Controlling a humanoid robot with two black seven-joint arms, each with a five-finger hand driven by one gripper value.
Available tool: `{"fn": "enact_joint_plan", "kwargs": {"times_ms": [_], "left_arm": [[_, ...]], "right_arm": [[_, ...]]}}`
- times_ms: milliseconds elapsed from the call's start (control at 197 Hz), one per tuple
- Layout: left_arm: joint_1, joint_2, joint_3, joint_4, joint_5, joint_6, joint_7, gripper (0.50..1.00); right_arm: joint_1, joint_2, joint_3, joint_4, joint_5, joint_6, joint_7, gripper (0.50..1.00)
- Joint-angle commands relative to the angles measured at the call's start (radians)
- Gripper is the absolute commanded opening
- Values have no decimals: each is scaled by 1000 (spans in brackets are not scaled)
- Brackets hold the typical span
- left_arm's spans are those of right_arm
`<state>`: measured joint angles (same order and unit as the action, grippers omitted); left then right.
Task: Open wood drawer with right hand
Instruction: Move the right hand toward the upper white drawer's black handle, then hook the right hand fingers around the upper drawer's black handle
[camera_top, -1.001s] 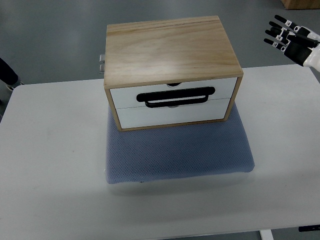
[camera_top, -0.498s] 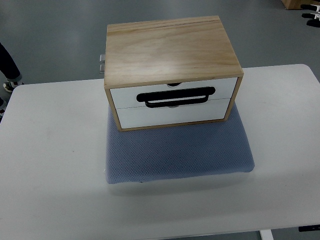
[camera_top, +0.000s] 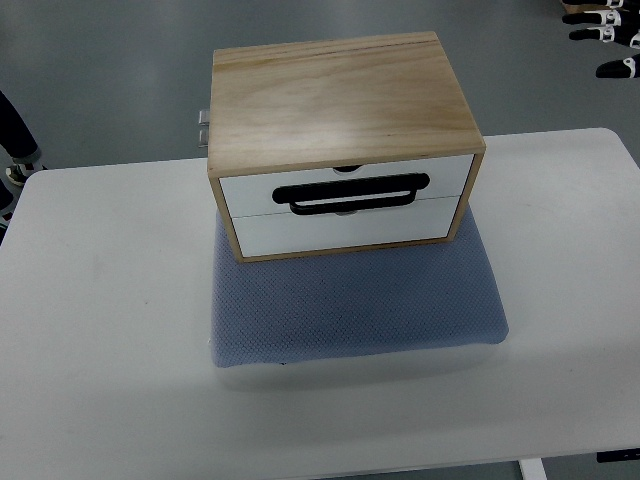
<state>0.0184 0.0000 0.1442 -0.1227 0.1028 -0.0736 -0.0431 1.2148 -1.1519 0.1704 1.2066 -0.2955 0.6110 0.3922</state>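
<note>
A wooden drawer box (camera_top: 340, 95) with two white drawer fronts stands on a blue-grey mat (camera_top: 360, 300) at the back middle of the white table (camera_top: 100, 330). Both drawers sit flush and closed. A black loop handle (camera_top: 355, 193) lies across the seam between them. Only the black-and-white fingertips (camera_top: 600, 35) of my right hand (camera_top: 606, 40) show, in the top right corner, far above and right of the box. They are spread and hold nothing.
Metal hinges (camera_top: 203, 125) stick out at the box's back left. A dark shape (camera_top: 14, 135) shows at the left edge over the grey floor. A cardboard box corner (camera_top: 590, 5) shows at the top right.
My right hand has pulled away up and right from beside the table's far right corner. Only its fingertips stay in view, now higher than half a second ago. The box is unchanged.
</note>
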Motion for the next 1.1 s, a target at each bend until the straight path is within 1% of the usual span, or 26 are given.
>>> {"fn": "enact_joint_plan", "kwargs": {"times_ms": [0, 41, 127, 213, 300, 356, 498, 620, 691, 803, 996, 1092], "left_arm": [[0, 0, 0, 0, 0, 0, 0, 1000], [0, 0, 0, 0, 0, 0, 0, 1000], [-1, 0, 0, 0, 0, 0, 0, 1000], [0, 0, 0, 0, 0, 0, 0, 1000], [0, 0, 0, 0, 0, 0, 0, 1000], [0, 0, 0, 0, 0, 0, 0, 1000], [0, 0, 0, 0, 0, 0, 0, 1000], [0, 0, 0, -2, 0, 0, 0, 1000], [0, 0, 0, 0, 0, 0, 0, 1000], [0, 0, 0, 0, 0, 0, 0, 1000], [0, 0, 0, 0, 0, 0, 0, 1000], [0, 0, 0, 0, 0, 0, 0, 1000]], "right_arm": [[52, 14, 0, 39, -47, 0, -19, 944], [66, 21, 0, 45, -56, 0, -29, 944], [103, 84, -5, 50, -74, 0, -36, 944], [130, 115, -3, 59, -111, 0, -44, 944], [137, 132, -2, 114, -143, 0, -49, 944], [147, 133, -2, 177, -168, 0, -50, 944], [141, 142, -2, 286, -232, 0, -50, 944], [121, 158, -2, 340, -258, 0, -52, 944], [106, 176, -2, 346, -280, 0, -64, 944], [71, 250, -3, 335, -332, 0, -95, 944], [54, 305, -5, 323, -387, 0, -101, 944], [51, 343, -6, 277, -418, 0, -101, 944]]}}
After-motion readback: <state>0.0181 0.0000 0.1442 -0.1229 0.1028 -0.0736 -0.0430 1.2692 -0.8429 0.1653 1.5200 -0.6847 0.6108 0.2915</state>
